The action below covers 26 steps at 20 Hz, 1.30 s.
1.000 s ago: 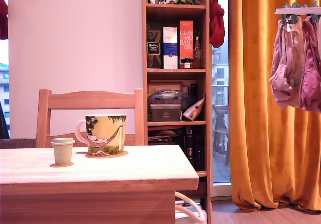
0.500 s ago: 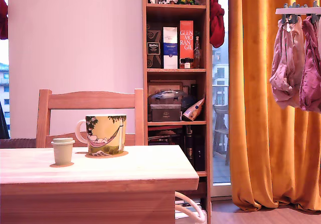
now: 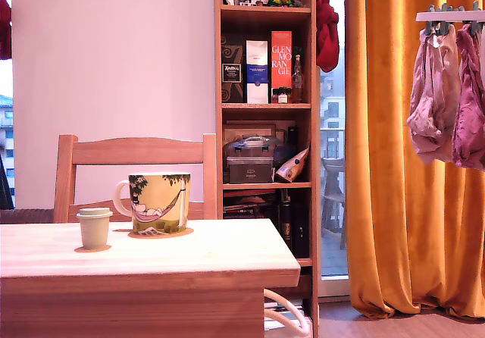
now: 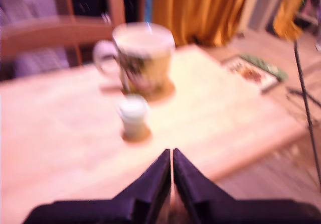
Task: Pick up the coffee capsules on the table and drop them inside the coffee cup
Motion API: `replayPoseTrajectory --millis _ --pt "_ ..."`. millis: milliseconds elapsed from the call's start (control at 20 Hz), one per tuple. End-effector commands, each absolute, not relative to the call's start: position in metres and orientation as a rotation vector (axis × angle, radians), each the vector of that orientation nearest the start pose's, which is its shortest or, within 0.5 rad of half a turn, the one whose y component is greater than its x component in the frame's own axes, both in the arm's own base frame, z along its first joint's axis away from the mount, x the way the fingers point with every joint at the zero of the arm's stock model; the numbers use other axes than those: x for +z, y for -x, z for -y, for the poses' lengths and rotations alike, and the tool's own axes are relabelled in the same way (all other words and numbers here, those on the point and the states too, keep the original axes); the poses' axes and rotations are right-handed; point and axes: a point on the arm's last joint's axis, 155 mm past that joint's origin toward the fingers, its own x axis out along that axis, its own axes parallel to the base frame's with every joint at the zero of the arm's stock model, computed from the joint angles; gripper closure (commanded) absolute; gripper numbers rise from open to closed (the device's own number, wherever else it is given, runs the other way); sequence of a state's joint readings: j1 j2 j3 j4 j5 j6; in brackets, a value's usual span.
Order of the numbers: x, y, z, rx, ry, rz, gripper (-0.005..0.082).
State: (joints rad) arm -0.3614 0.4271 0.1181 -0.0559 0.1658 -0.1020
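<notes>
One pale cream coffee capsule [image 3: 95,228] stands upright on the wooden table [image 3: 227,258], just to the exterior view's left of the coffee cup [image 3: 158,202], a large mug with a yellow-green print and a white handle. The two stand apart. In the blurred wrist view the capsule [image 4: 133,116] sits in front of the cup [image 4: 144,58], and my gripper [image 4: 171,154] is well short of both, above the table, its dark fingers closed together on nothing. The gripper does not show in the exterior view.
A slatted wooden chair [image 3: 136,152] stands behind the table. A bookshelf [image 3: 265,88] with boxes and bottles, an orange curtain [image 3: 402,164] and hanging laundry [image 3: 451,95] fill the exterior view's right. Something flat lies on the floor [image 4: 253,71] beyond the table's edge.
</notes>
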Motion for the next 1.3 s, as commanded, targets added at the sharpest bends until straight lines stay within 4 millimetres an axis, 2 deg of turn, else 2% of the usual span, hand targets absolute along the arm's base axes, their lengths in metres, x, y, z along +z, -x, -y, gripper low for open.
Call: replayPoseTrajectory --millis 0,200,250,400,450,750,1250 --pt "0.103 -0.235 0.124 -0.51 0.066 -0.392 0.0788" --pt "0.105 -0.236 0.123 -0.501 0.094 -0.389 0.0765" --pt "0.105 -0.238 0.121 -0.486 0.09 -0.39 0.069" --pt "0.104 -0.239 0.119 -0.473 0.078 -0.387 0.0325" --pt "0.104 -0.239 0.119 -0.473 0.078 -0.386 0.0261" --pt "0.103 -0.24 0.117 -0.464 0.077 -0.391 0.0259" --pt "0.101 -0.248 0.103 -0.381 0.053 -0.353 0.0259"
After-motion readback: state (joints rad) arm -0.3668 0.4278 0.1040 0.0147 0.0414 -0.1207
